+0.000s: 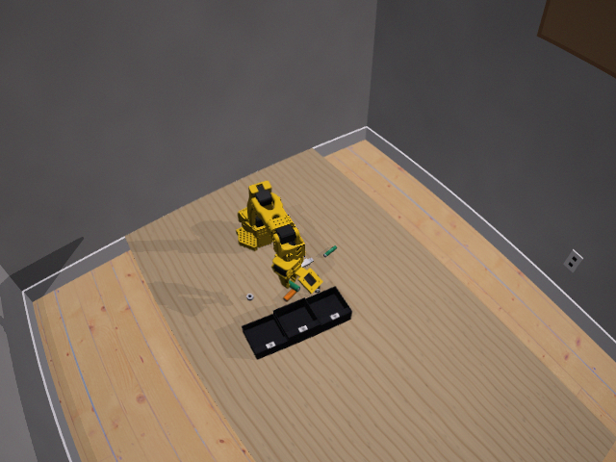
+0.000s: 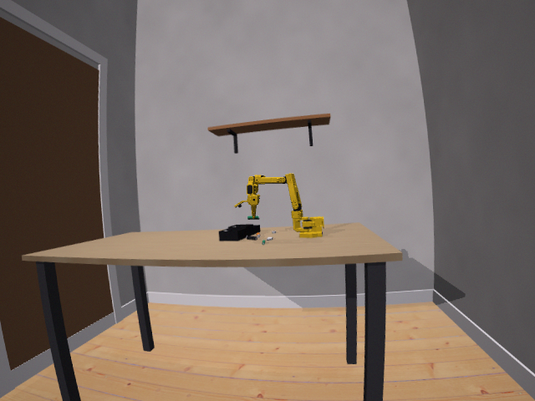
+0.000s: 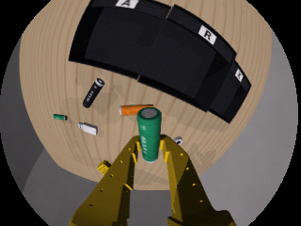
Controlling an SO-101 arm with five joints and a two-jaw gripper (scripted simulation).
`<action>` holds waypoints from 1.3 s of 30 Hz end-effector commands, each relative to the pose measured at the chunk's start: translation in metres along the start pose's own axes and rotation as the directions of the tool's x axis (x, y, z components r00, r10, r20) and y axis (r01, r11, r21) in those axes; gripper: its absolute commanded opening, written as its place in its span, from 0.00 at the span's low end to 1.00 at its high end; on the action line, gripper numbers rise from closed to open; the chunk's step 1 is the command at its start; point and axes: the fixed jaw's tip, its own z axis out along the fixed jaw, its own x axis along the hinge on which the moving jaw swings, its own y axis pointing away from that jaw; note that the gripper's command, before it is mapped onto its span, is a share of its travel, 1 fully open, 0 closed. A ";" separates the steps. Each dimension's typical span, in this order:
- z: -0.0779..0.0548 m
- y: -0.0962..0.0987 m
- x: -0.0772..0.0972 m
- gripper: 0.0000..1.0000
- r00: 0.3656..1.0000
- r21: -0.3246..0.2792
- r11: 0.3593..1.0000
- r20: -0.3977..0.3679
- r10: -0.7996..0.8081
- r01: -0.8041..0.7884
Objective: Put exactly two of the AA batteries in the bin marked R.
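Overhead, the gripper (image 3: 150, 151) hangs above the table (image 2: 172, 250), its yellow fingers clamped nearly shut on a green AA battery (image 3: 150, 132) that lies level between them, its far end pointing out toward the bins. In the wrist view, that battery sits at the centre, with the row of three black bins from 11 o'clock across to 3 o'clock. The middle bin carries the label R (image 3: 209, 36); the label on the left bin (image 3: 113, 32) reads A, and the one on the right bin (image 3: 233, 90) is too small to read with certainty. The held battery is short of the bin marked R (image 3: 182, 66), on the near side of its front wall.

On the table lie the other things: an orange battery (image 3: 134, 111) just at 10 o'clock of the held one, a black battery (image 3: 93, 92) farther toward 10 o'clock, a small green battery (image 3: 60, 117) at 9 o'clock, and a small white piece (image 3: 88, 128) between them. A small metal nut (image 1: 250, 296) lies apart from the bins in the top view.

From the exterior view, the arm (image 2: 293, 194) reaches from its base (image 2: 318, 222) toward the bins (image 2: 228, 235), the gripper pointing straight down well above the table.
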 end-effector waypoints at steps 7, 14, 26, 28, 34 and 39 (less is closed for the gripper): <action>-0.009 -0.017 -0.021 0.00 0.983 0.035 0.986 0.099 0.156 -0.160; -0.008 -0.020 -0.024 0.00 0.975 0.035 0.979 0.111 0.195 -0.200; -0.008 -0.025 -0.030 0.00 0.961 0.034 0.967 0.128 0.245 -0.252; -0.008 -0.027 -0.033 0.00 0.951 0.033 0.959 0.138 0.275 -0.282; -0.008 -0.034 -0.041 0.00 0.924 0.028 0.934 0.163 0.347 -0.356; -0.007 -0.042 -0.049 0.00 0.882 0.016 0.897 0.193 0.430 -0.441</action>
